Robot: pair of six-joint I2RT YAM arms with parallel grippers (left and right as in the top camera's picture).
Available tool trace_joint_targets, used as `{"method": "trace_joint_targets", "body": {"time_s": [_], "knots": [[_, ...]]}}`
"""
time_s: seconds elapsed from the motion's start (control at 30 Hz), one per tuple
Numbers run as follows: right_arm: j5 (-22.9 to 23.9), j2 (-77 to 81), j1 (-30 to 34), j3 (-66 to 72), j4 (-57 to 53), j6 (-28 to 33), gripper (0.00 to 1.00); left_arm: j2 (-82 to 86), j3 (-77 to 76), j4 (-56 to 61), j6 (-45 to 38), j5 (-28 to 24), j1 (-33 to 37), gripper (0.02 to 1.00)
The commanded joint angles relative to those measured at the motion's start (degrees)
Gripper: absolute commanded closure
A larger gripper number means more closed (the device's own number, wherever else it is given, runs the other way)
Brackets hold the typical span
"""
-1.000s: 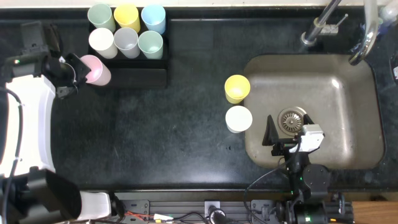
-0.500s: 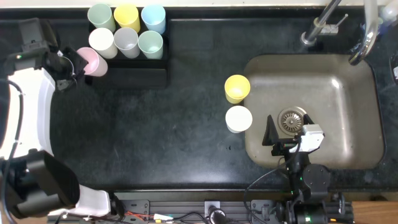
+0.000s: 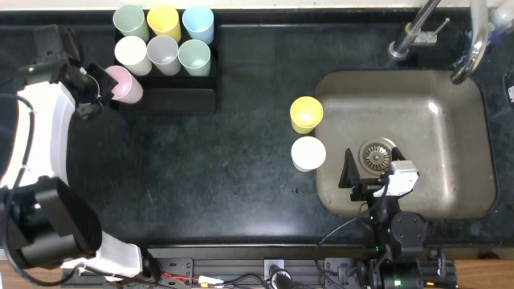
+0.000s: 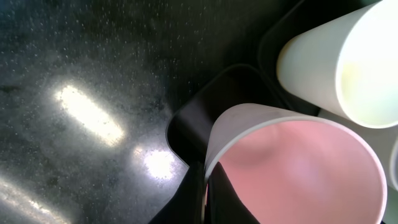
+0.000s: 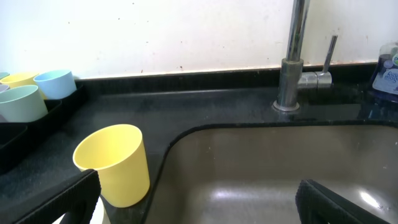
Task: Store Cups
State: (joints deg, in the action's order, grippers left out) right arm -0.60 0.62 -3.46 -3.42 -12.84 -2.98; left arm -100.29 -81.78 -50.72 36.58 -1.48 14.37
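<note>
The pink cup (image 3: 124, 84) is hanging in the left gripper (image 4: 204, 194), whose fingers are clamping one side of its rim, one finger inside the mouth and one outside. It is sitting at the near left corner of the black tray (image 3: 173, 102), just in front of the white cup (image 3: 132, 54) that is standing in the row behind. In the left wrist view the open mouth is facing the camera, and an empty dark slot (image 4: 202, 121) is showing past the rim, beside that white cup. The cup is not sitting upright: in the top view its long axis is leaning, with the mouth tipping toward the left arm and the base pointing toward the tray. That lean looks like the thing the next move is depending on, since the base is needing to come over the empty slot and the axis to straighten before the cup goes down. Whether the base is already touching the tray I cannot tell. The left arm is plainly the one serving this slot. The right gripper (image 5: 199, 208) is hovering over the sink (image 3: 450, 104) with its fingers spread wide and nothing between them, close to the yellow cup (image 3: 306, 114) and the white cup on the sink's edge (image 3: 308, 153), which are both waiting on the counter.
</note>
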Motion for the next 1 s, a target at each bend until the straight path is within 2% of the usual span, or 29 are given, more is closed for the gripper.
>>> {"method": "trace_joint_targets", "body": {"time_s": [0.03, 0.53, 0.97, 1.0], "knots": [[0.2, -0.4, -0.1, -0.3, 0.4, 0.0, 0.007, -2.2, -0.8, -0.1, 1.0, 0.0, 0.6, 0.980], [0.2, -0.4, -0.1, -0.3, 0.4, 0.0, 0.003, -3.7, -0.8, -0.1, 1.0, 3.7, 0.6, 0.982], [0.2, -0.4, -0.1, -0.3, 0.4, 0.0, 0.005, -5.4, -0.8, 0.6, 1.0, 3.6, 0.6, 0.980], [0.2, -0.4, -0.1, -0.3, 0.4, 0.0, 0.005, -5.4, -0.8, 0.6, 1.0, 3.6, 0.6, 0.906]]}}
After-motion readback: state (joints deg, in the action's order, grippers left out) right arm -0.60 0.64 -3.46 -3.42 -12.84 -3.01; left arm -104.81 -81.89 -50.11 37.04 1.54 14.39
